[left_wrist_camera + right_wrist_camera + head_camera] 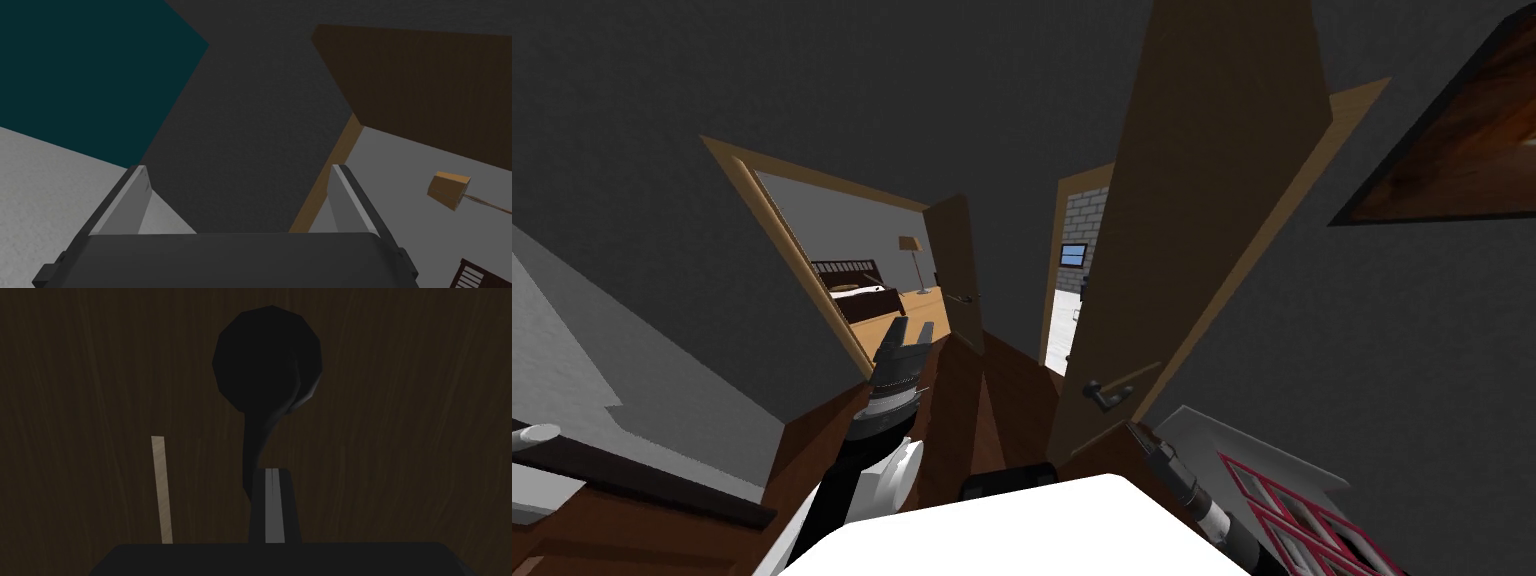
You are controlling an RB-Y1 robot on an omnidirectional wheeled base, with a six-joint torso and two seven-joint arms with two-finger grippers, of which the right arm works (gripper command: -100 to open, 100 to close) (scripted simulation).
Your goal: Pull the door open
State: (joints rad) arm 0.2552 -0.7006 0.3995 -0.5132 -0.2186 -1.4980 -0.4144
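Head view: two brown doors stand ajar. The near door [1212, 180] rises just right of centre, its top cut off by the picture's edge, and carries one dark lever handle [1109, 388] low on its face. The second door [957, 270] stands farther back, beside an opening that shows one bed [857, 285] and one floor lamp [912, 250]. The left gripper [910, 328] is raised in the open, well apart from both doors. The right arm [1184, 480] reaches toward the near door below the handle, and its tip is hard to make out there. One dark picture frame [1452, 150] is cut off at the right edge.

Left wrist view: the left gripper [239, 167] has its jaws apart, with nothing between them. The lamp's shade [449, 189] shows off to one side.

Right wrist view: it is dim. The door [400, 413] is close, and the handle [265, 378] is a round plate with its lever running toward the right gripper [270, 470]. The jaws stand together, with only a fine line between the two blades. The lever's end lies just beside them, and I cannot tell whether it touches. One pale tan strip [161, 488] stands nearby, and I cannot tell what it is.
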